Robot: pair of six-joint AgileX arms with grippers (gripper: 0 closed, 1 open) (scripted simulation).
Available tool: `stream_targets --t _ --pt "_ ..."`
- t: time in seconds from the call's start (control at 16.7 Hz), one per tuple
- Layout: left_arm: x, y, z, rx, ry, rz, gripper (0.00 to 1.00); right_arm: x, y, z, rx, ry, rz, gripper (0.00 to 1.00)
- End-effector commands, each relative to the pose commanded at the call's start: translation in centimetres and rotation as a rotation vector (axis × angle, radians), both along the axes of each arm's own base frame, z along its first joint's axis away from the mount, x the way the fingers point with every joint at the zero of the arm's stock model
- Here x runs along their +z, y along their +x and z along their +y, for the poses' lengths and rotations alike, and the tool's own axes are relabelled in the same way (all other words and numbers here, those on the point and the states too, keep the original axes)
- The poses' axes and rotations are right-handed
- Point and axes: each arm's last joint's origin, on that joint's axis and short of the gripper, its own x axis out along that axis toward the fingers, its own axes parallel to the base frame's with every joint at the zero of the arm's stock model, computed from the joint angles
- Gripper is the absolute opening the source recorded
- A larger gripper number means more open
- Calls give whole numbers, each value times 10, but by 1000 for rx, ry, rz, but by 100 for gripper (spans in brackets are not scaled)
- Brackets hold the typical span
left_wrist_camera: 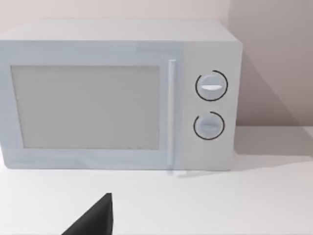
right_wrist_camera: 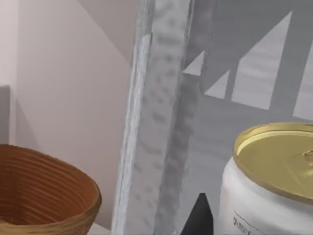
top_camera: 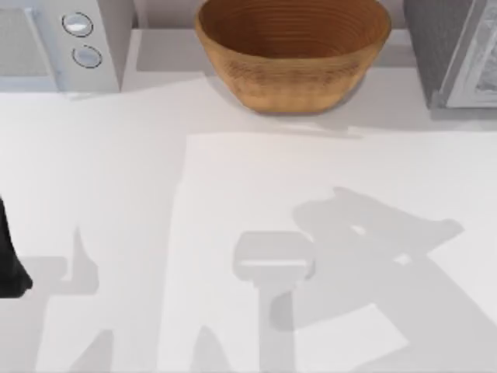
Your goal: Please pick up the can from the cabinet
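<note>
— Where's the can (right_wrist_camera: pixel 266 186)?

— Inside the grey cabinet (top_camera: pixel 454 50), at the table's two o'clock corner. White body, gold lid, upright, with the right gripper (right_wrist_camera: pixel 198 218) just beside it. Whether that pincer is open or closed, I can't tell.

— And beyond that?

— A wooden bowl (top_camera: pixel 293 48) at twelve, a microwave (top_camera: pixel 66 39) at eleven. The left arm (top_camera: pixel 9 260) sits at nine; its pincer I can't tell either.
</note>
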Motion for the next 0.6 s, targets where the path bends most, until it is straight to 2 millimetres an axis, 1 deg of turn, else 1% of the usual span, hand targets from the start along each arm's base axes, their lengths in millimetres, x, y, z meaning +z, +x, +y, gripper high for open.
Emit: stream_targets --t 0.12,0.24,0.42,0.54,0.6 --pt "0 0 0 0 0 0 100 -36 29 -32 76 -1 44 0" --pt "0 0 0 0 0 0 100 -80 50 -58 144 7 85 0" --pt "0 0 0 0 0 0 100 -145 65 -85 219 26 134 0" --pt "0 0 0 0 0 0 100 -179 68 -95 248 38 154 0" --pt "0 0 0 0 0 0 100 -193 69 -98 258 43 161 0"
